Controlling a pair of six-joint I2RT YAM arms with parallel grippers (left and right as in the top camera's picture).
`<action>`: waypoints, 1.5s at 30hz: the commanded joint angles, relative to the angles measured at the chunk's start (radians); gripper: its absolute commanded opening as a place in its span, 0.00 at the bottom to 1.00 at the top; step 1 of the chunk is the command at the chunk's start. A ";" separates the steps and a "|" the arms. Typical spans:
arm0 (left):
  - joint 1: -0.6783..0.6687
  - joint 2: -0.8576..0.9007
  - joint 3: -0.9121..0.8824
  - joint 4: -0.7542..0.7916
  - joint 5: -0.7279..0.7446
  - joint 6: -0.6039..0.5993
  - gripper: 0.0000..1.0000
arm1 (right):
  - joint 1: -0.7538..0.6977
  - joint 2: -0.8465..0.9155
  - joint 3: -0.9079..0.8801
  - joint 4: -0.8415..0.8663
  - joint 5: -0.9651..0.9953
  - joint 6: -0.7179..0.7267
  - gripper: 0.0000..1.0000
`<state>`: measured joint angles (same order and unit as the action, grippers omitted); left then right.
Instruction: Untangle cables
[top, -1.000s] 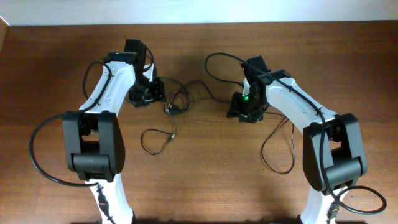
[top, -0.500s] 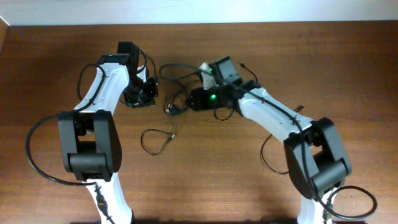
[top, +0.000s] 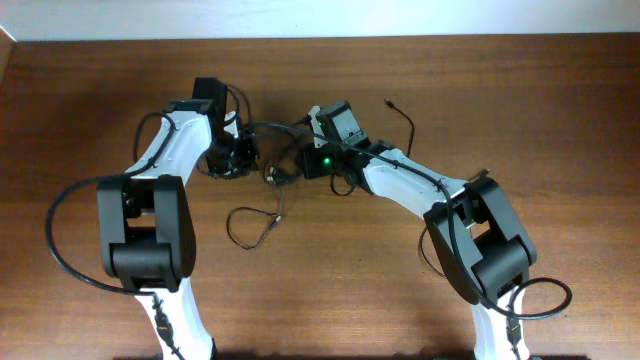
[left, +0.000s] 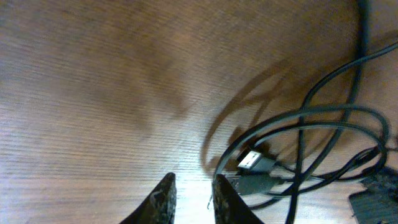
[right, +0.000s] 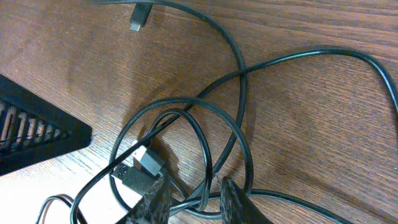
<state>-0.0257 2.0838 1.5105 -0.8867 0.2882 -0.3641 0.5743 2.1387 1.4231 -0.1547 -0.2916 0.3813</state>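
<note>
Toward the back edge of the brown wooden desk (top: 540, 90), about mid-width, the thin black cables (top: 276, 174) sit in a loose knot of overlapping loops, with one more loop lying nearer the front. Left gripper (left: 189, 200) is barely cracked open, only bare wood in the gap, right beside a silver-tipped plug (left: 250, 160). Right gripper (right: 194, 202) straddles a couple of strands; can't tell if it's actually pinching them.
</note>
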 joint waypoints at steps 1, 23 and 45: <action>0.002 -0.021 -0.055 0.051 0.073 -0.014 0.24 | 0.003 0.027 0.002 0.002 0.013 -0.007 0.28; -0.039 -0.019 -0.151 0.196 0.092 -0.069 0.05 | 0.001 0.076 0.002 0.095 -0.277 -0.007 0.04; 0.027 -0.020 -0.151 0.191 0.195 -0.065 0.07 | -0.094 -0.217 0.000 -0.343 -0.390 0.015 0.47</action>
<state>-0.0067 2.0781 1.3655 -0.6975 0.4728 -0.4282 0.4847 1.9308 1.4220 -0.5224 -0.7578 0.4084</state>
